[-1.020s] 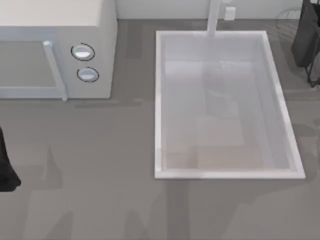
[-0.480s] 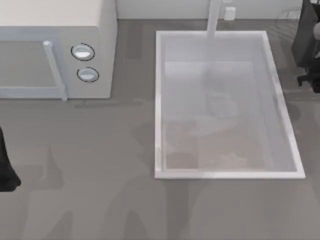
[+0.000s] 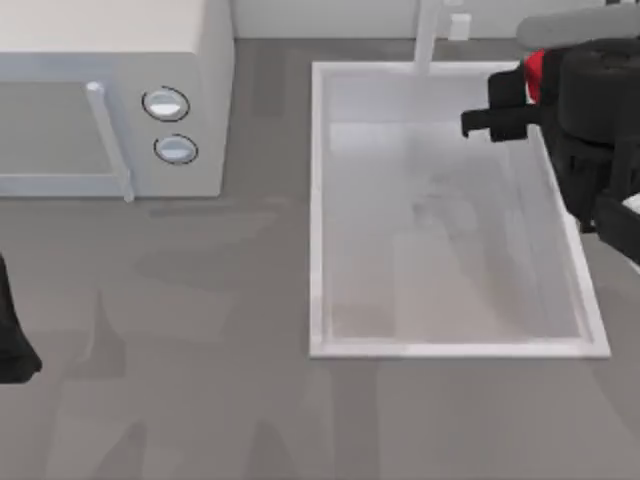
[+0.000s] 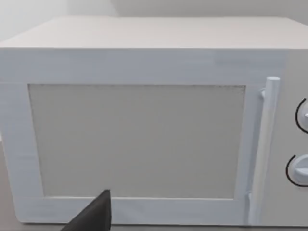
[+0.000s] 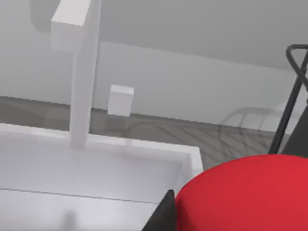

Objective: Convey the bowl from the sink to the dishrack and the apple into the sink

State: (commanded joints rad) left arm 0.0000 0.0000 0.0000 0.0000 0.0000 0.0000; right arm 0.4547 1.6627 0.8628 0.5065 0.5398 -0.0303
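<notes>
The white sink (image 3: 318, 210) lies right of centre in the top view, its basin bare, with the tap (image 3: 428, 35) at its far edge. My right gripper (image 3: 525, 88) hangs over the sink's far right rim, shut on the red apple (image 3: 537, 70). In the right wrist view the apple (image 5: 245, 192) bulges between the fingers (image 5: 165, 215), above the sink's far corner (image 5: 190, 154) and near the tap (image 5: 84, 72). The bowl is out of view. My left arm (image 3: 12, 340) is parked at the table's left edge.
A white microwave (image 3: 110, 90) with two knobs stands at the back left; the left wrist view faces its door (image 4: 137, 139). A thin black wire frame (image 5: 291, 96) rises past the sink's far right corner. A small white block (image 5: 120, 100) sits by the back wall.
My right arm has swung in from the far right corner to above the sink's far right rim, bringing the apple with it. The left arm has not moved.
</notes>
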